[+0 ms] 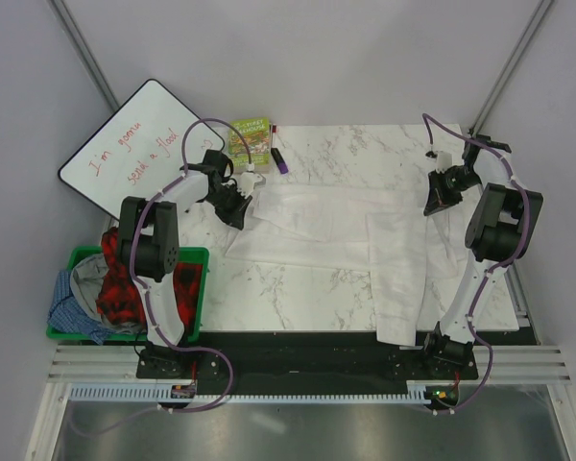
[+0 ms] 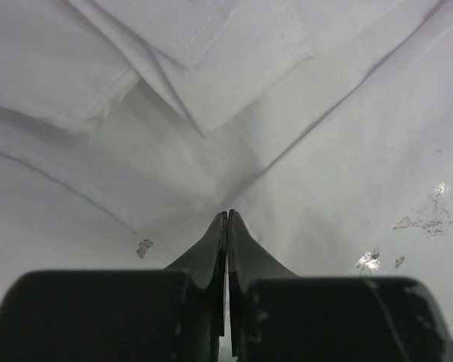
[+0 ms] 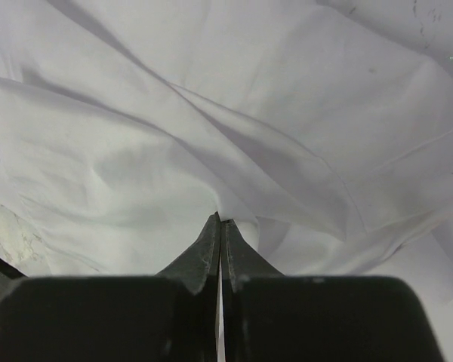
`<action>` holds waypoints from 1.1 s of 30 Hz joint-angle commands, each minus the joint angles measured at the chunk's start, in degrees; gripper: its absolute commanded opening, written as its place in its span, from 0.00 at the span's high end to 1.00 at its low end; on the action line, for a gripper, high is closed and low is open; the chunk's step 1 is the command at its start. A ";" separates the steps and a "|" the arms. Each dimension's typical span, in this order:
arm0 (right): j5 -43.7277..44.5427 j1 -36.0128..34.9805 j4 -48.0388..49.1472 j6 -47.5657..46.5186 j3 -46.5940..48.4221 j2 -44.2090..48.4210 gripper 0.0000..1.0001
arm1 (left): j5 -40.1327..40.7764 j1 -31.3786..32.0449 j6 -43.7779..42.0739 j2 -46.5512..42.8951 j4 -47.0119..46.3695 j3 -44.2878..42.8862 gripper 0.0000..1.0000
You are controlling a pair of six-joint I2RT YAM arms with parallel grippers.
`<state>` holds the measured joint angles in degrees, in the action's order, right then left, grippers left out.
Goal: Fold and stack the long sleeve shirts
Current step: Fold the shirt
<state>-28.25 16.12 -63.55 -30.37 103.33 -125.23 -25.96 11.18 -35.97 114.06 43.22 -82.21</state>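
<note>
A white marbled surface point(image 1: 365, 154) between plain grey walls carries the white shirt point(image 1: 317, 226), spread out, 1 part reaching the near edge. The left tool point(image 2: 226, 217) and right tool point(image 3: 219, 219) each pinch its cloth. A whiteboard point(image 1: 139, 149) and a green bin point(image 1: 200, 288) stand at the left.

Reads as a robotics lab test cell. Houses two robot arms, left arm point(image 1: 158, 254) and right arm point(image 1: 499, 226), bolted side by side to an aluminium rail point(image 1: 86, 363) at the near edge of a marble-patterned table point(image 1: 307, 288). Closed in by plain grey panels point(image 1: 317, 58) with metal corner struts point(image 1: 80, 43). Includes a handwritten whiteboard point(image 1: 125, 144) propped at far left. Holds laundry: a white shirt point(image 1: 317, 230) spread on the table, mixed garments point(image 1: 120, 288) in a green bin point(image 1: 194, 253) beside the left arm.
</note>
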 commanded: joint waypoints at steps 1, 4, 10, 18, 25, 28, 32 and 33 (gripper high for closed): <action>-2.15 -0.21 1.50 0.75 2.40 0.86 1.00 | -2.26 0.07 -1.47 -0.68 0.02 -0.49 0.98; -2.77 -0.21 1.76 1.01 3.28 1.30 1.00 | -2.00 -0.10 -1.39 -1.65 -0.07 -0.84 0.98; -2.86 -0.21 1.94 1.98 6.71 0.95 1.00 | -1.29 -0.89 -0.95 -2.00 -0.33 -2.95 0.98; -2.78 -0.47 1.94 1.46 6.01 0.16 1.00 | -1.55 -1.51 -0.51 -2.09 -1.30 -2.86 0.98; -2.69 -0.56 1.85 1.28 5.39 0.51 1.00 | -6.57 -0.81 -1.65 -1.65 1.78 -2.51 0.57; -2.51 -0.56 1.76 1.28 5.39 0.51 1.00 | -4.73 -0.81 -1.74 -0.25 2.04 -2.51 0.47; -2.42 -0.56 1.67 1.19 5.39 0.60 1.00 | -3.93 -0.81 -2.18 0.99 2.04 -2.34 0.44; -2.42 -0.56 1.59 1.19 5.39 0.60 1.00 | -3.84 -0.90 -2.27 1.34 2.13 -2.34 0.43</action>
<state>-29.74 15.86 -62.37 -29.10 108.47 -125.34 -29.69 10.26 -36.56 114.13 44.58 -83.53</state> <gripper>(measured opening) 0.007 0.556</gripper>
